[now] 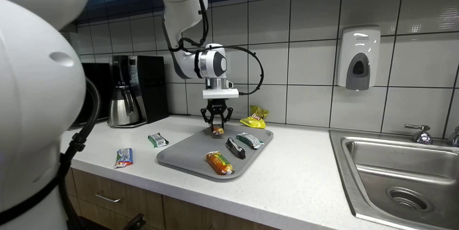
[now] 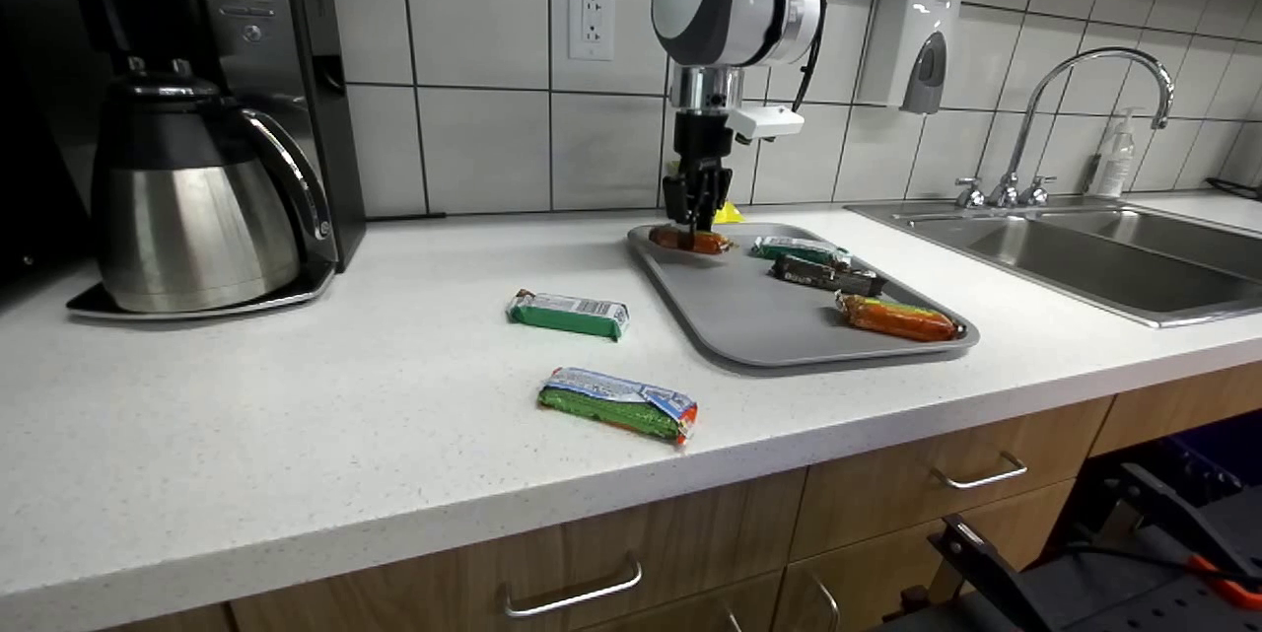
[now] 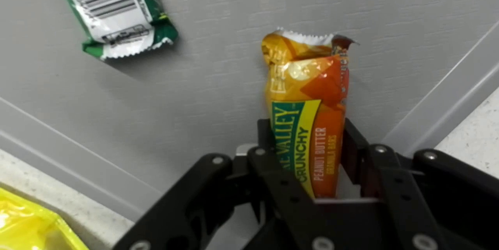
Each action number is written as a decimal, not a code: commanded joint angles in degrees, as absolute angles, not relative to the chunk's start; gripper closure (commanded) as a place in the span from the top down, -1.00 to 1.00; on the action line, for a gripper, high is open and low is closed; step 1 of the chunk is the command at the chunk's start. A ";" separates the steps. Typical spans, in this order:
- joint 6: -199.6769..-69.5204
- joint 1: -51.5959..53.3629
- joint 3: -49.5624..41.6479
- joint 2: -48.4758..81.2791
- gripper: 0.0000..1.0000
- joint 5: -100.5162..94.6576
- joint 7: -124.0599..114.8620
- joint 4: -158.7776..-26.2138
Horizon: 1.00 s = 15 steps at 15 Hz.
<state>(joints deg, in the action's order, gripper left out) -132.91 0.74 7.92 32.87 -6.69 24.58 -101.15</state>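
The end effector points straight down, its fingers closed on both sides of an orange-wrapped peanut butter granola bar. In the wrist view the bar lies lengthwise between them, one crimped end sticking out beyond. It is at the back corner of a grey tray, toward the coffee maker; I cannot tell whether it touches the surface.

Three more wrapped bars lie on the tray, apart from the gripped one: a green-and-white bar, a dark bar near it, and, closest to the front edge, another orange bar.

Just behind the tray, a yellow bag sits on the white bench near the tiled wall. On the coffee maker's side of the tray lie a barcoded green bar and, nearer the front, a blue, green and red bar.

Farther out, a steel carafe stands in the coffee maker. Opposite, a steel sink is set into the bench, and a soap dispenser hangs on the wall.
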 commanded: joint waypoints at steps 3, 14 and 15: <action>-135.35 -0.15 7.44 29.66 -0.63 -6.73 25.53 -105.64; -134.74 0.38 7.14 29.20 1.00 -6.69 25.20 -106.16; -134.74 0.34 7.14 28.79 1.00 -6.69 25.44 -106.55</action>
